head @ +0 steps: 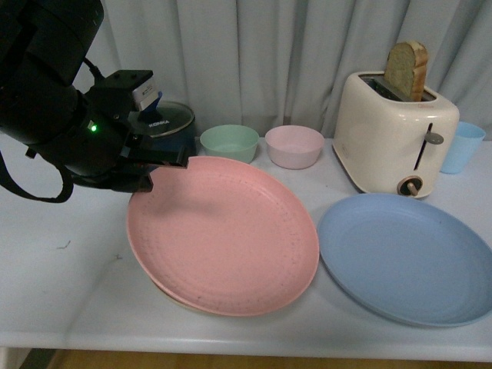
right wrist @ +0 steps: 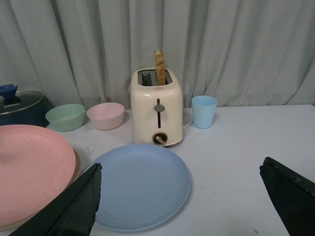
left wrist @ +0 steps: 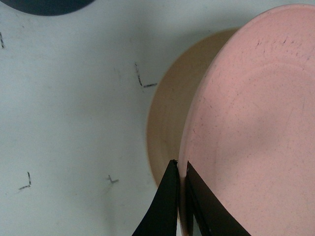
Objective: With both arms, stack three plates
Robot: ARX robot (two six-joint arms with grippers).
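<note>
My left gripper (head: 163,165) is shut on the far left rim of the pink plate (head: 223,231) and holds it over the beige plate (head: 171,296), of which only a thin edge shows below. In the left wrist view the black fingers (left wrist: 167,206) pinch the pink plate's (left wrist: 256,123) rim, with the beige plate (left wrist: 170,113) beneath on the table. The light blue plate (head: 407,257) lies flat on the table to the right. My right gripper (right wrist: 179,196) is open and empty, above the table near the blue plate (right wrist: 140,184).
A cream toaster (head: 392,134) with a bread slice stands at the back right, a light blue cup (head: 463,146) beside it. A green bowl (head: 229,142) and a pink bowl (head: 294,146) sit at the back. A dark pot with a glass lid (head: 167,123) is behind my left arm.
</note>
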